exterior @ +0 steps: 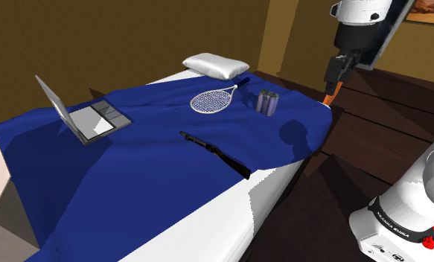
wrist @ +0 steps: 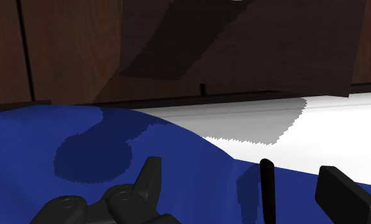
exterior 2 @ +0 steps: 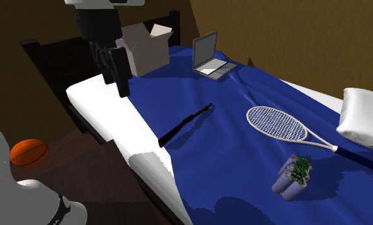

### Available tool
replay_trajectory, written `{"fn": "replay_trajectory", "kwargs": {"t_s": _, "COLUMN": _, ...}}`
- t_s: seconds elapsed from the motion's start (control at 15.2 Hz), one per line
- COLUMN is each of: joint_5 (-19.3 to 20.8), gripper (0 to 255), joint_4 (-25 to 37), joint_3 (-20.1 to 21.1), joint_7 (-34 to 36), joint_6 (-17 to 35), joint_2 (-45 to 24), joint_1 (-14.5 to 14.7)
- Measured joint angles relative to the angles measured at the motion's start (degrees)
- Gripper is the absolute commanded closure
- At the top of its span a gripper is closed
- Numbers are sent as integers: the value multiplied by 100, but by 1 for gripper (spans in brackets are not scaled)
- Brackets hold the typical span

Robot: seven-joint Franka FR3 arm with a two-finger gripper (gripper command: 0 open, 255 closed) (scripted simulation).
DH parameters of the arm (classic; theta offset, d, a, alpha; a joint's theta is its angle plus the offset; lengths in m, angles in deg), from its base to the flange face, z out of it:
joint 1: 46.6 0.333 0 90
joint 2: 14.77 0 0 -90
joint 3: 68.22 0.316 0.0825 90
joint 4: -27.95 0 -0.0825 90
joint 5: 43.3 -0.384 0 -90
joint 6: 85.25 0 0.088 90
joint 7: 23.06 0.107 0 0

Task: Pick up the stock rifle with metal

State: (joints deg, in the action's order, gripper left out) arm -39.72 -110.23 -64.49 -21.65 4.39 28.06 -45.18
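The rifle [exterior: 215,153] is a thin, long, black thing lying flat on the blue bedcover [exterior: 133,179], with one end reaching the white sheet by the bed's edge. It also shows in the second exterior view as the rifle [exterior 2: 185,124]. My gripper [exterior: 334,80] hangs high in the air, well apart from it, above the bed near its side edge. In the second exterior view the gripper [exterior 2: 116,86] hovers over the white sheet [exterior 2: 105,105]. Through the wrist camera the gripper [wrist: 241,168] is open, holding nothing, with the rifle's dark end [wrist: 265,191] far below between the fingers.
On the cover lie an open laptop [exterior: 88,117], a white racket [exterior: 214,98], a bundle of grey cylinders [exterior: 267,102] and a white pillow [exterior: 215,65]. A cardboard box [exterior 2: 143,48] stands at the bed's far end. An orange ball [exterior 2: 28,152] rests on the dark wooden floor.
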Motion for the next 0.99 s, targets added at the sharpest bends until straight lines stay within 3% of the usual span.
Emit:
{"fn": "replay_trajectory", "kwargs": {"t_s": 0.26, "joint_5": -32, "gripper": 0, "joint_4": -43, "joint_3": 32, "joint_7": 39, "joint_6": 375, "joint_2": -353, "joint_1": 15}}
{"fn": "replay_trajectory", "kwargs": {"t_s": 0.99, "joint_5": -110, "gripper": 0, "joint_4": 198, "joint_3": 231, "joint_7": 251, "joint_6": 2192, "joint_2": -2482, "joint_1": 80}}
